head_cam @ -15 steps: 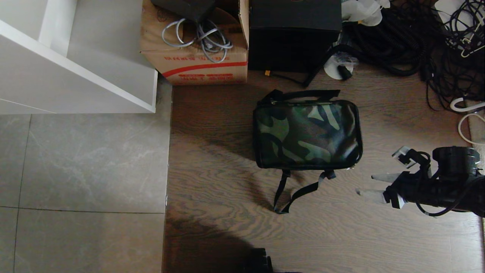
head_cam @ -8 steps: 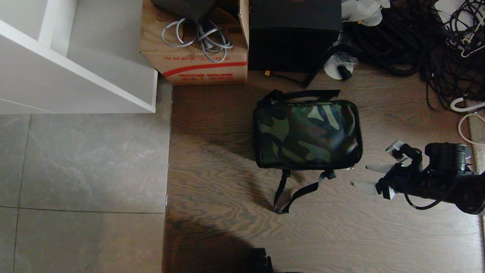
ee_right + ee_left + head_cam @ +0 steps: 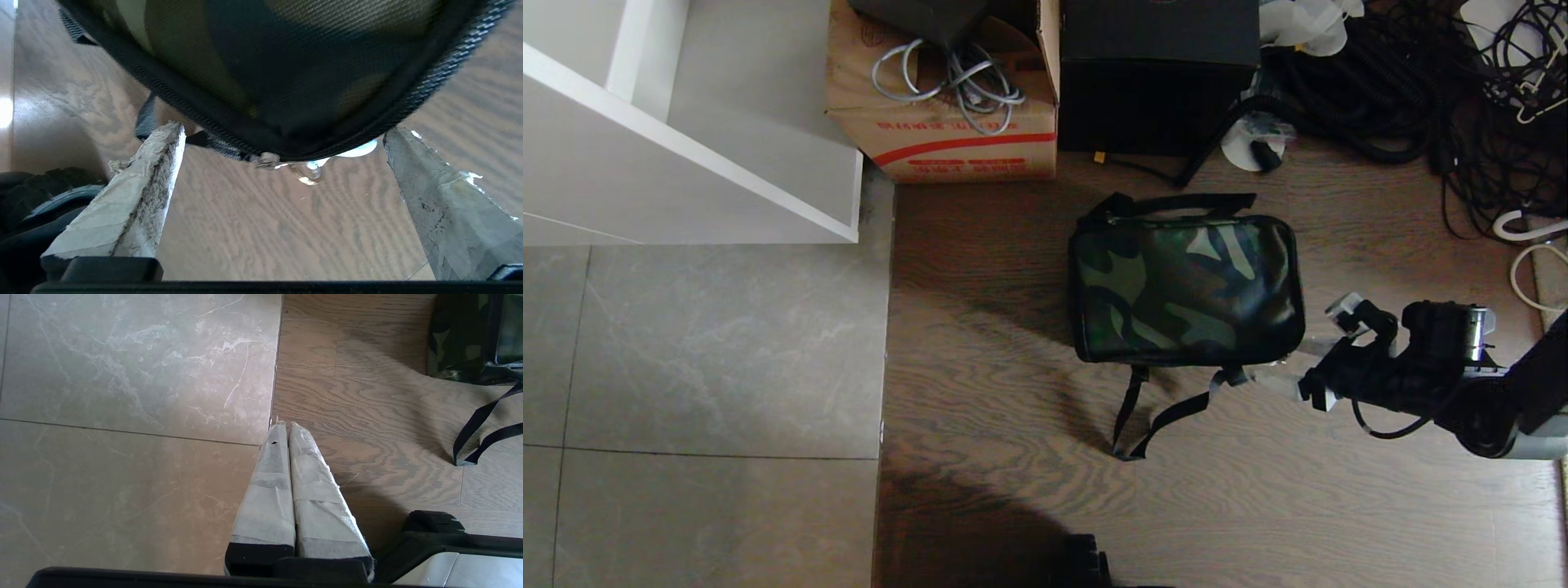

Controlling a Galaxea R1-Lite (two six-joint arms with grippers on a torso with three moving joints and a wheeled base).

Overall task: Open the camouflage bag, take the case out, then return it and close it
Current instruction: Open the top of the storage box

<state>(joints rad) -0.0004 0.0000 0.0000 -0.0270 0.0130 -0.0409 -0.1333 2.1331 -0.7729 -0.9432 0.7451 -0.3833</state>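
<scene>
Over the last second the right gripper (image 3: 1278,367) has slid in across the wooden floor (image 3: 1013,457) from well apart to the near right corner of the camouflage bag (image 3: 1184,286), its two fingers spread wide and holding nothing, with the white zipper pull (image 3: 310,169) lying between them. That suggests the opening step is only starting. There is one bag, zipped shut; no case shows, and the left gripper (image 3: 286,426) hangs closed and empty over the floor's tile seam.

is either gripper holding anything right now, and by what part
Nothing is held. The right gripper stands open at the camouflage bag's corner, its fingers either side of the zipper pull, not closed on it. The left gripper is shut on nothing.
</scene>
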